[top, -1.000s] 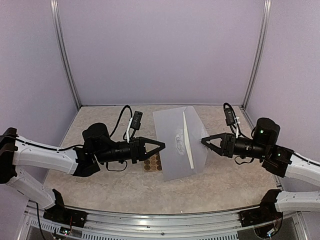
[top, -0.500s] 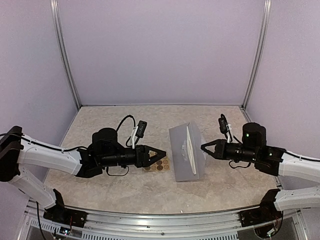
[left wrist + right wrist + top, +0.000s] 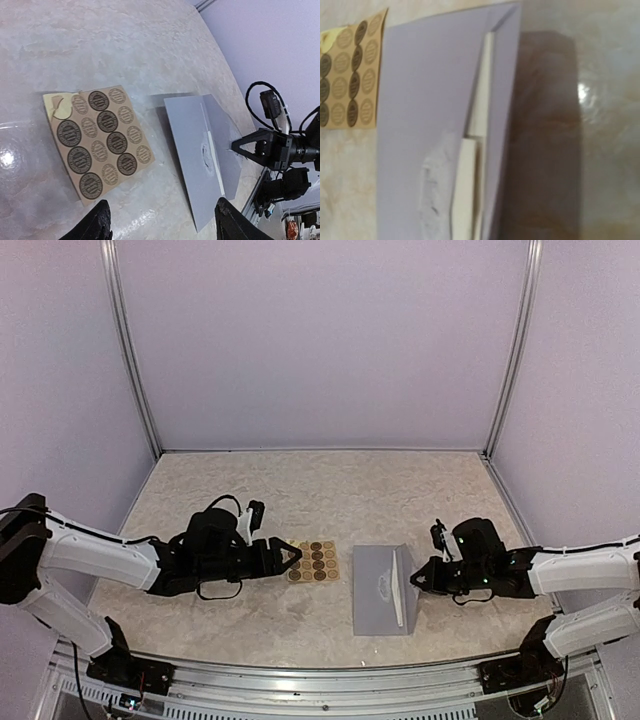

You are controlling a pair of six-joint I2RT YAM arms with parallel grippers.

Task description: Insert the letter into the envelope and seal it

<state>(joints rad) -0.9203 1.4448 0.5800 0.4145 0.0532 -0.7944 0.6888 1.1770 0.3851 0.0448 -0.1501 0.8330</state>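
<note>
While the envelope (image 3: 380, 592) is pinched steady by the right claw (image 3: 416, 580), the left claw (image 3: 296, 556) is spread empty for the stickers (image 3: 316, 562).

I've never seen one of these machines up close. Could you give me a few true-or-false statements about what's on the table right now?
1. The sticker sheet lies between the left gripper and the envelope. True.
2. The left gripper is clamped on the sticker sheet. False: its jaws stand open and hold nothing.
3. The envelope lies on top of the sticker sheet. False: they lie side by side, apart.
4. The right gripper is shut on the envelope's edge. True.
</note>
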